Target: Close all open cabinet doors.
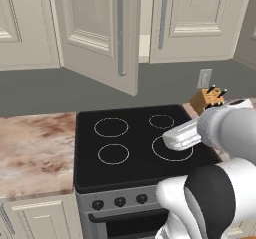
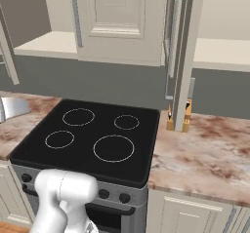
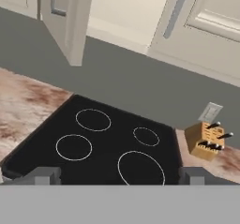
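Note:
One cabinet door (image 1: 95, 30) stands swung out over the left of the stove, its grey bar handle (image 1: 121, 33) on the free edge. The same door (image 3: 63, 17) is at the upper left in the hand view. The door to its right (image 1: 200, 13) lies flat against the cabinet front, with the bare cream shelf (image 1: 144, 48) showing in the gap between them. Another open door (image 2: 183, 56) juts out edge-on above the knife block. My gripper (image 3: 119, 178) hangs above the cooktop's right side, well below the doors, open and empty; it also shows as a white hand (image 1: 172, 139).
A black four-ring cooktop (image 1: 130, 143) with front knobs sits between marbled counters (image 1: 35, 148). A wooden knife block (image 3: 206, 141) stands on the right counter under a wall outlet (image 3: 210, 112). The left counter is bare.

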Controlling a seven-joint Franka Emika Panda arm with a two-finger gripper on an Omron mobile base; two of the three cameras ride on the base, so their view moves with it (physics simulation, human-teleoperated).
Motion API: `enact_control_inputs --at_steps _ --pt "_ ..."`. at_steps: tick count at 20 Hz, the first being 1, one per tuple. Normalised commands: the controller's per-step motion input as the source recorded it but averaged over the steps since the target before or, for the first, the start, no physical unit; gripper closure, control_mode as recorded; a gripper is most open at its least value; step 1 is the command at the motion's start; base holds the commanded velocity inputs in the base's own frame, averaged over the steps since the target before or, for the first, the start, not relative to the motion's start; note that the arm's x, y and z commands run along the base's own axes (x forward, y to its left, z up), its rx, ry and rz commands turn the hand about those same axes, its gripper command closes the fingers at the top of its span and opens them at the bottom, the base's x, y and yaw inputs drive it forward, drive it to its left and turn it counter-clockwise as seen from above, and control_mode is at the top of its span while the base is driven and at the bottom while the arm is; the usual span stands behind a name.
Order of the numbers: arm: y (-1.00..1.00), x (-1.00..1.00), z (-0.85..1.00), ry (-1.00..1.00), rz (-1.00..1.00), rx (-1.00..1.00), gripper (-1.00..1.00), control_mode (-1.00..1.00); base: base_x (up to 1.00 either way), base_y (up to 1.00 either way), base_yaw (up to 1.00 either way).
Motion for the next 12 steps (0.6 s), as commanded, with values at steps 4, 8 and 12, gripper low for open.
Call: enact_control_inputs --at_steps 4,8,12 --pt "0.68 -0.09 0.11 -0.03 0.07 -0.11 -1.00 -1.00 0.00 0.00 0.00" --pt "0.69 0.01 0.18 -0.06 0.04 -0.11 -1.00 -1.00 0.00 0.00 0.00" --pt "0.63 0.19 0.25 -0.09 0.00 -0.12 -1.00 -1.00 0.00 0.00 0.00"
